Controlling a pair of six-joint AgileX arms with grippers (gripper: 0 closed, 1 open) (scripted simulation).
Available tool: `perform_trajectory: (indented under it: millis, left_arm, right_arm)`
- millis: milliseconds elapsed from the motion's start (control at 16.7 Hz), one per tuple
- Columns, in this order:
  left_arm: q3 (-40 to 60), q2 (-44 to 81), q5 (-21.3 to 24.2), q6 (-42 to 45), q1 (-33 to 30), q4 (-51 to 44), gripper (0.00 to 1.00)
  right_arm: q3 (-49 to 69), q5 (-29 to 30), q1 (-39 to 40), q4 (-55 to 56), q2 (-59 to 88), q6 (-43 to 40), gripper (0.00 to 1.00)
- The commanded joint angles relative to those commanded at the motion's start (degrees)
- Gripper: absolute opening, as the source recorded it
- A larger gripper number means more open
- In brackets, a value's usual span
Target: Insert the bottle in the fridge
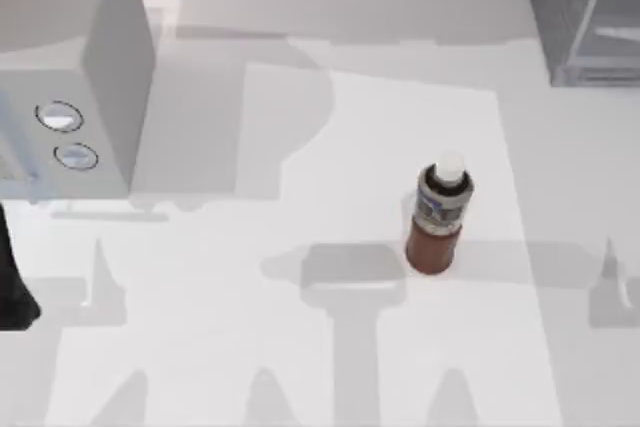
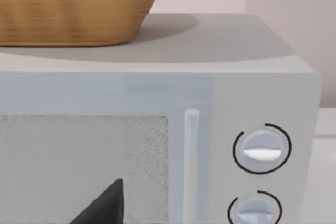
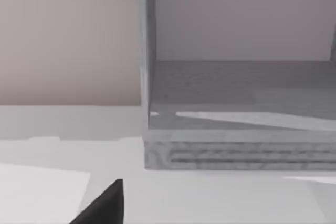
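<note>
The bottle (image 1: 438,215) stands upright on the table right of the middle, with a white cap, a grey-and-blue label band and a reddish-brown lower body. Nothing touches it. The fridge (image 1: 585,17) is the grey cabinet at the far right corner; in the right wrist view the fridge (image 3: 236,129) faces the camera, its pale inside framed by light edges. A dark part of my left arm (image 1: 12,282) shows at the table's left edge, far from the bottle. A dark tip of my left gripper (image 2: 105,205) hangs before the microwave. My right gripper (image 3: 105,205) shows as a dark tip before the fridge.
A light grey microwave (image 1: 70,97) with two round dials stands at the far left; the microwave (image 2: 252,150) has an upright door handle. A wicker basket (image 2: 73,9) rests on top of it. Open white table surface (image 1: 300,347) lies in front of the bottle.
</note>
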Motion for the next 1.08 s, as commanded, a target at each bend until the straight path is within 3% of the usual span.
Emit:
perform_trajectory:
  millis: [240, 480, 1080]
  left_arm:
    - [0.0, 0.0, 0.0, 0.0, 0.0, 0.0, 1.0]
    - [0.0, 0.0, 0.0, 0.0, 0.0, 0.0, 1.0]
    - [0.0, 0.0, 0.0, 0.0, 0.0, 0.0, 1.0]
  right_arm:
    - [0.26, -0.47, 0.46, 1.57, 1.56, 0.05, 1.0]
    - [1.44, -2.7, 2.66, 10.37, 11.01, 0.26, 1.0]
    - [5.64, -11.24, 11.06, 51.77, 58.66, 0.27, 1.0]
